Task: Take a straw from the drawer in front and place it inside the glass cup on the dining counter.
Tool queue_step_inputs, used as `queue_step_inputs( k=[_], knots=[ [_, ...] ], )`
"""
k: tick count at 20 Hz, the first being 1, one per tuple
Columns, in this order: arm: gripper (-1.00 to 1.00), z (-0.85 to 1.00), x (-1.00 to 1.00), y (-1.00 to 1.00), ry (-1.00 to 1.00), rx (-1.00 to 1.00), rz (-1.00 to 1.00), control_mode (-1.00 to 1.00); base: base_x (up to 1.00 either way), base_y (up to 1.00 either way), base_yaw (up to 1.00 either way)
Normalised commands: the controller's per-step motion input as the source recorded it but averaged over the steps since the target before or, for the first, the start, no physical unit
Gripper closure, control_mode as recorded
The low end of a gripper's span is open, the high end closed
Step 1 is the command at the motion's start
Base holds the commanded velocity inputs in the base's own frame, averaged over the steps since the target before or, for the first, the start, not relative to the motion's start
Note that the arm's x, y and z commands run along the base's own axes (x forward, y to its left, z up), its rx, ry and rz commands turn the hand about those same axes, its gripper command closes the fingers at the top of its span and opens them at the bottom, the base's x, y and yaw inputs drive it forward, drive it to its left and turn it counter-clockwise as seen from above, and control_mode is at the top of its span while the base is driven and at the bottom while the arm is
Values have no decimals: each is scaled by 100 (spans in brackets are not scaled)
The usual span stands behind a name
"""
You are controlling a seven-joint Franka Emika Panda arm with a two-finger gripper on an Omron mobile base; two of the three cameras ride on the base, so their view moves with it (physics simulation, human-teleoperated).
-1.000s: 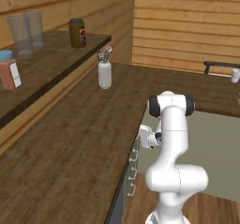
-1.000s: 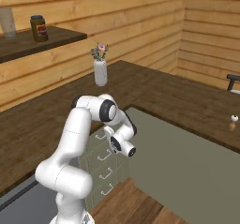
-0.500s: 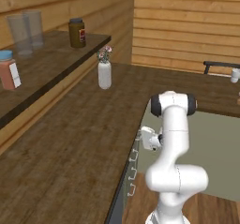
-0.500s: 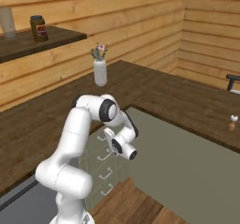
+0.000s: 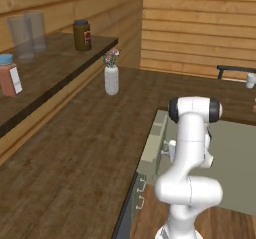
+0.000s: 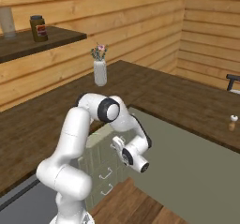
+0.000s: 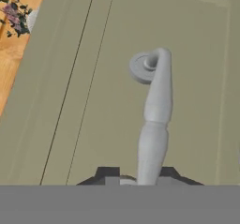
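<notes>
The drawer point(image 7: 70, 101) presents its flat, pale sage-green front under the edge of the dark wood-plank surface point(image 5: 75, 148), directly ahead of the white arm, partly pulled out, with some of its inside showing in the left base view. In the hand view a slim grey handle point(image 7: 157, 106) curves off a round mount on that front and runs down between the gripper point(image 7: 137, 176). The dark fingers point(image 7: 107, 174) stand close on either side of the handle, but their tips are cut off at the bottom of the view, so whether they clamp it cannot be told. From the right base view the arm folds low, hand against the drawer front. A white vase with flowers point(image 6: 100, 68) stands farther back on the surface.
</notes>
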Motion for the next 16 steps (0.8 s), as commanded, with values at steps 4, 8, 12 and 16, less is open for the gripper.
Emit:
queue_step_inputs(
  k=[4, 8, 12, 16],
  knots=[
    [100, 26, -59, -100, 1, 2, 0, -100, 0, 0, 0],
    [100, 33, -48, -100, 7, 3, 0, -100, 0, 0, 0],
    [100, 31, -45, -100, 9, 1, 0, -100, 0, 0, 0],
    [-100, 17, -48, -69, 8, 0, 0, -100, 0, 0, 0]
  ],
)
